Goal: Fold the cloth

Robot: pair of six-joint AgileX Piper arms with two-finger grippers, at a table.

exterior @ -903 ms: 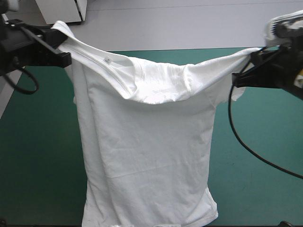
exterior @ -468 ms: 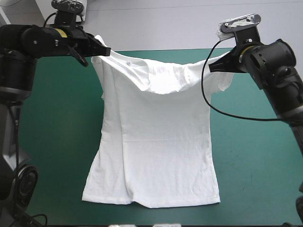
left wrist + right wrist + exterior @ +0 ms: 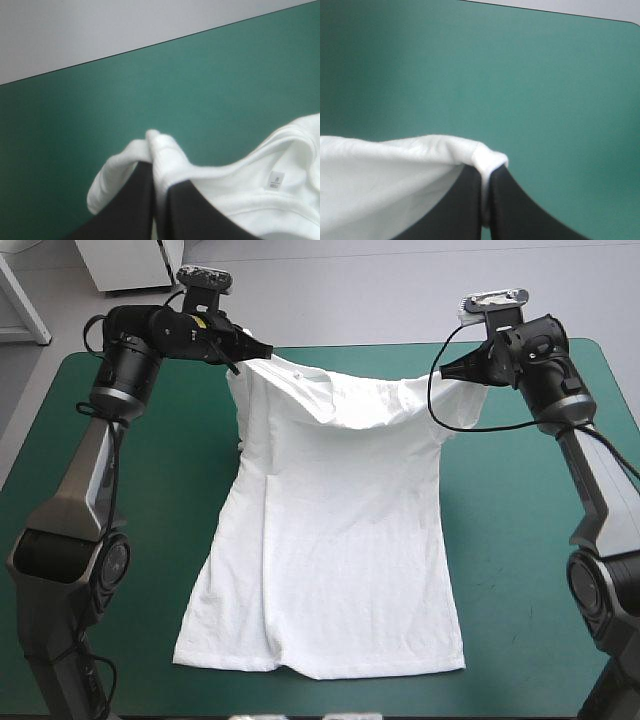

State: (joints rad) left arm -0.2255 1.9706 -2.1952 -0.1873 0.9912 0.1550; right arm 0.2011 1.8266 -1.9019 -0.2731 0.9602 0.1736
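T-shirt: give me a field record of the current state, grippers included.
item: T-shirt, white, short-sleeved
lower part: flat on the teal-green table, hem toward the near edge
upper part: held above the table, neckline sagging between the grippers
left gripper: shut on one shoulder
right gripper: shut on the other shoulder
fold: not yet begun

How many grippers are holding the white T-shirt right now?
2. The left gripper pinches one shoulder of the T-shirt near the table's far edge; the right gripper pinches the other shoulder. The hem lies on the teal-green cover.
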